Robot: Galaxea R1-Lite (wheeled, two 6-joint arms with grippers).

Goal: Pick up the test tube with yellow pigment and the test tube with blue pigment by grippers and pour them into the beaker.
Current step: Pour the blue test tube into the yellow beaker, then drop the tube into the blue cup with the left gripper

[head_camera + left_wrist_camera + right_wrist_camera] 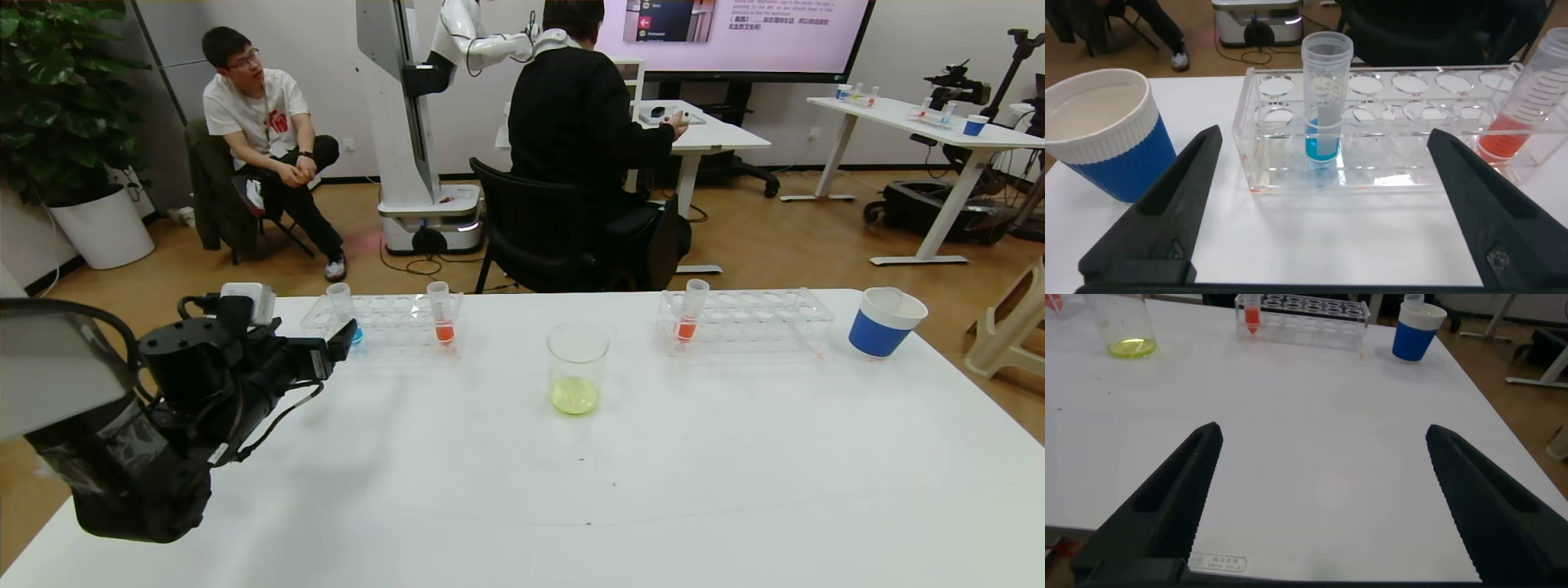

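The test tube with blue pigment stands upright in a clear rack at the table's far left, also seen from the head as the blue-tipped tube. My left gripper is open just in front of it, one finger on either side and short of the rack; from the head the left gripper shows beside that tube. The beaker stands mid-table with yellow-green liquid at its bottom. My right gripper is open over bare table near the front edge. No test tube with yellow pigment is in view.
An orange-tipped tube shares the left rack. A second rack at the far right holds another orange tube. A blue paper cup stands right of it; another blue cup stands beside the left rack.
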